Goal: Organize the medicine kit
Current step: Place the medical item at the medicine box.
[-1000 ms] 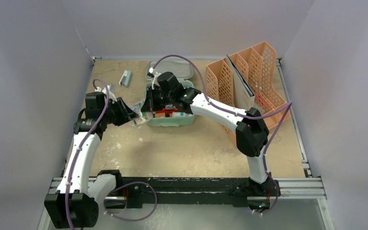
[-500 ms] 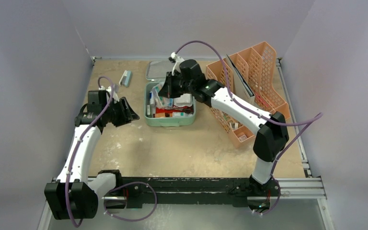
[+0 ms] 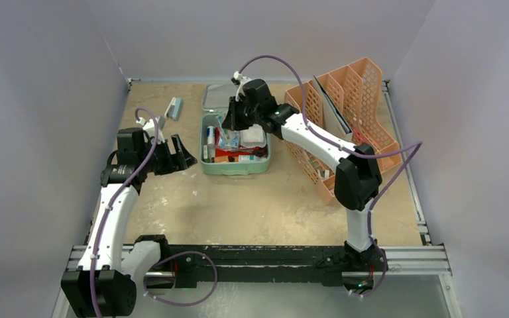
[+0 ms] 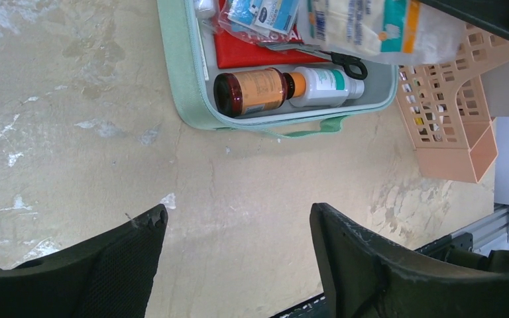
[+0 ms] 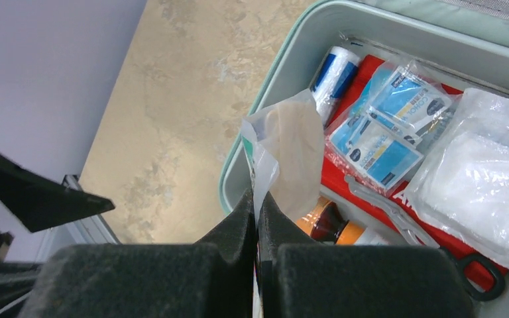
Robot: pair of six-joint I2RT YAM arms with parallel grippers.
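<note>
Now the right jaws are pressed together on a clear packet (image 5: pixel 290 140) with a tan pad inside, holding it by its lower edge above the medicine kit (image 3: pixel 235 171). The kit sits open mid-bench, its lid (image 3: pixel 217 98) lying just behind it and the peach rack (image 3: pixel 344 109) to its right. The left jaws are spread wide with nothing between them, hovering over bare bench (image 4: pixel 106 132) just left of the kit.

To place this well, I'd bring the packet down low before letting go, since it is limp and would flutter if dropped from height. The kit is already crowded with an amber bottle (image 4: pixel 252 93), a red pouch (image 5: pixel 344 182), sachets and scissors (image 5: pixel 431 245), so it should be laid flat on top rather than poked in. From above I can't quite tell whether the packet already touches the contents.

A second ago both jaws met at the kit's near-left corner, the left ones apparently gripping the packet. Since then the left have let go, and the right arm has carried the packet toward the kit's far side.
</note>
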